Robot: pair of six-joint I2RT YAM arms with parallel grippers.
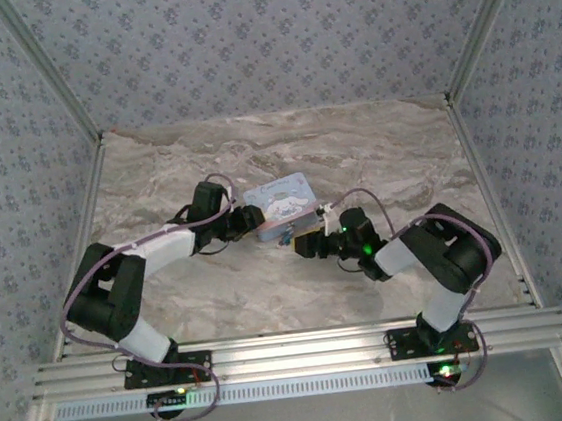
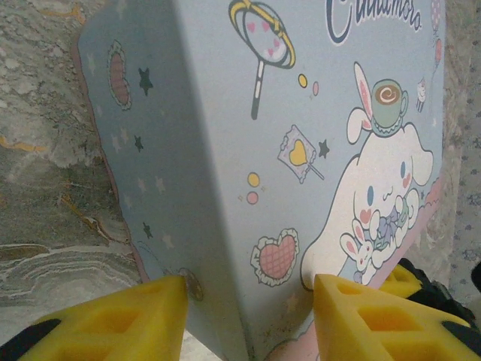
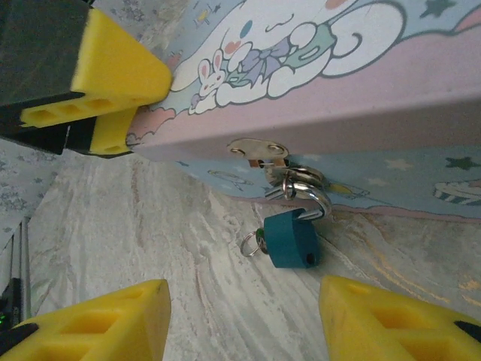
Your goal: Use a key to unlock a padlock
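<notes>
The left gripper point(image 2: 249, 295) clamped the tin point(image 2: 218, 143); the right gripper point(image 3: 244, 292) hung open near the padlock point(image 3: 291, 239) on its hasp point(image 3: 259, 150), a ring point(image 3: 247, 244), perhaps the key's, attached

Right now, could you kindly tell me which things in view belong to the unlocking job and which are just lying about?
Job: teal padlock hanging on the hasp; small ring at its base, key unclear; tin, gripped by left claw; open right claw.
Just there: marbled table; patterned walls.
</notes>
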